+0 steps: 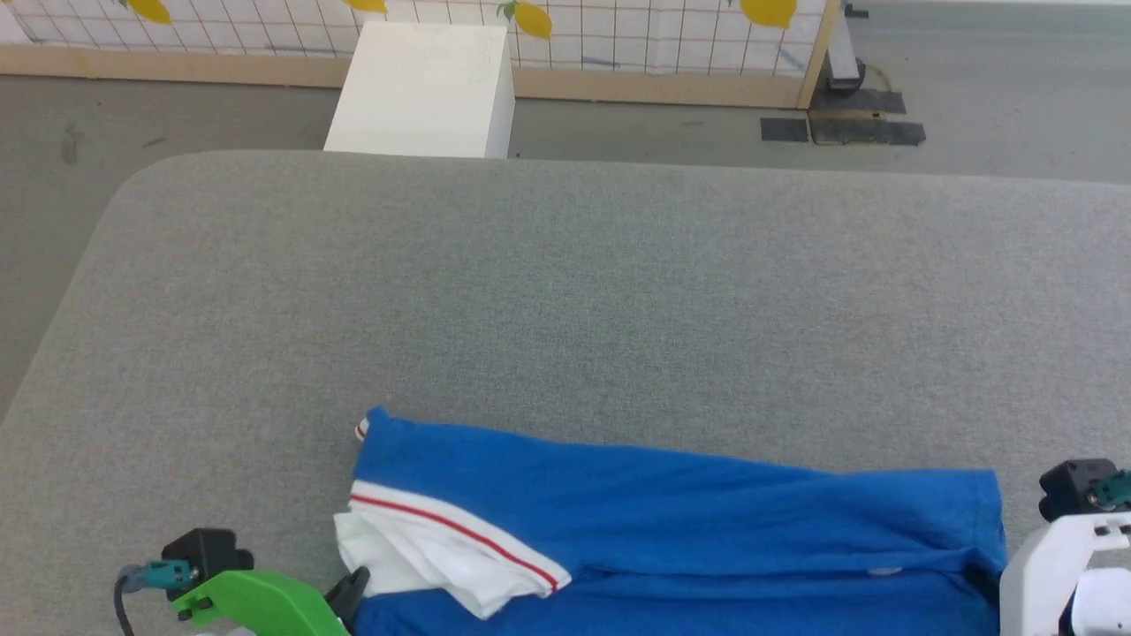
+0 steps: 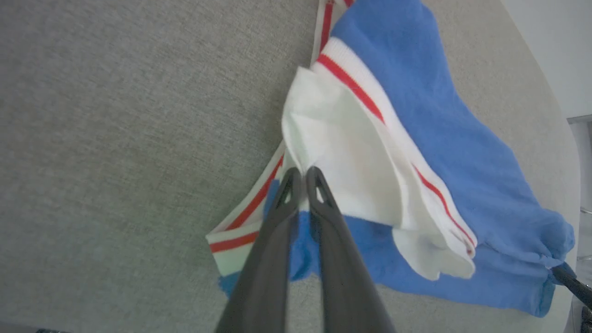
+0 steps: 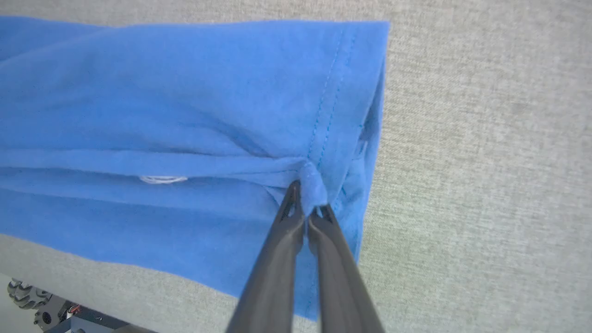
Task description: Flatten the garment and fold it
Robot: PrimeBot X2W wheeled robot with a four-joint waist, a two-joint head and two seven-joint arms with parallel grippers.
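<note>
The garment point(image 1: 671, 512), bright blue with a white sleeve edged in red, lies in a long folded band along the near edge of the grey table point(image 1: 565, 291). At the garment's left end, my left gripper point(image 2: 301, 173) has its fingers almost together, their tips pinching the edge of the white sleeve point(image 2: 351, 162). Its green wrist point(image 1: 256, 605) sits at the lower left of the head view. My right gripper point(image 3: 309, 196) is shut on a small bunch of blue fabric point(image 3: 312, 185) beside the stitched hem at the garment's right end point(image 3: 185, 101). Its white wrist point(image 1: 1060, 556) shows at the lower right.
Wide grey table surface stretches beyond the garment to a rounded far-left corner point(image 1: 141, 185). Past the table stand a white box point(image 1: 424, 88) on the floor and a lemon-patterned panel point(image 1: 618, 35) with a wooden base. Dark mats point(image 1: 839, 128) lie at the far right.
</note>
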